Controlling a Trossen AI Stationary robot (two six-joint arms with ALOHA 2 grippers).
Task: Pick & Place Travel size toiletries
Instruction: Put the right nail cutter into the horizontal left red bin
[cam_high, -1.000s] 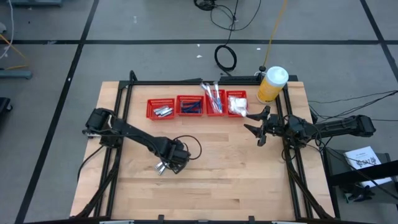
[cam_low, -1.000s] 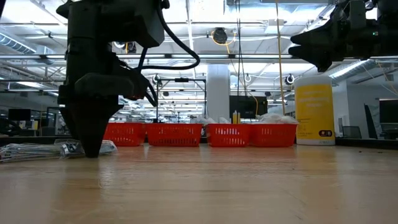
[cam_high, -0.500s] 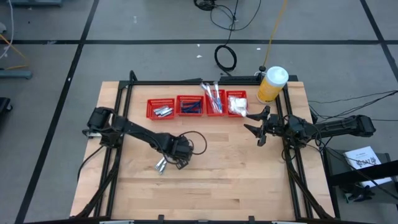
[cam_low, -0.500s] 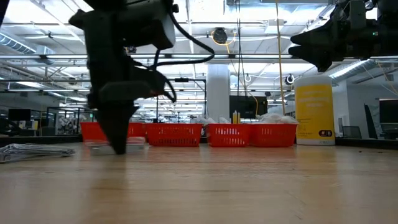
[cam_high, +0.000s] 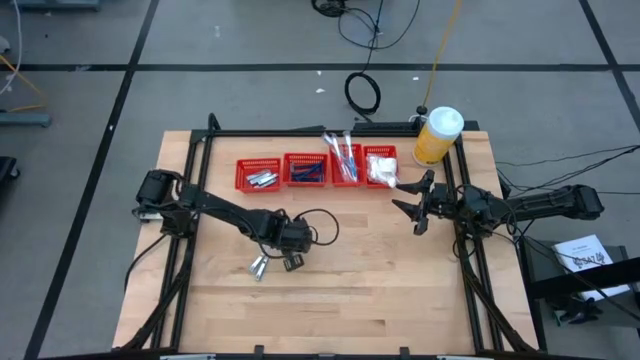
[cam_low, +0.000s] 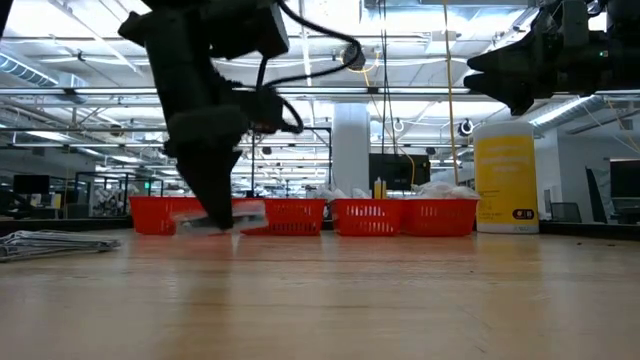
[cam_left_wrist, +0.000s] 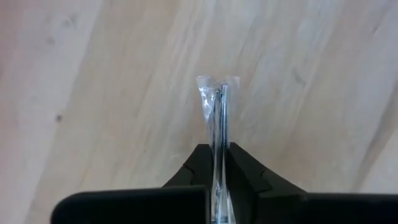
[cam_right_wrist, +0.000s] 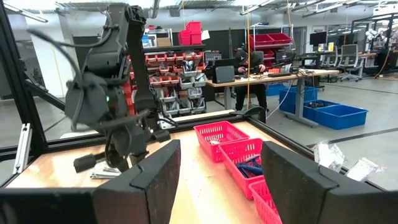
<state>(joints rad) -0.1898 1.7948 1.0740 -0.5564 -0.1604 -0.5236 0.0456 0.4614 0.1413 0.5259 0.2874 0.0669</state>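
The left tool (cam_left_wrist: 219, 186) is closed on a slim clear-wrapped stick (cam_left_wrist: 219, 118), whose long axis points forward, with the 4 red mesh baskets (cam_high: 315, 170) beyond it.

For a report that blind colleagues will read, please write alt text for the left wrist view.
The left tool is shut on a thin item in a clear wrapper, held edge-on between its two dark fingers. The crinkled end of the wrapper sticks out past the fingertips. Behind it is only the light wooden table.
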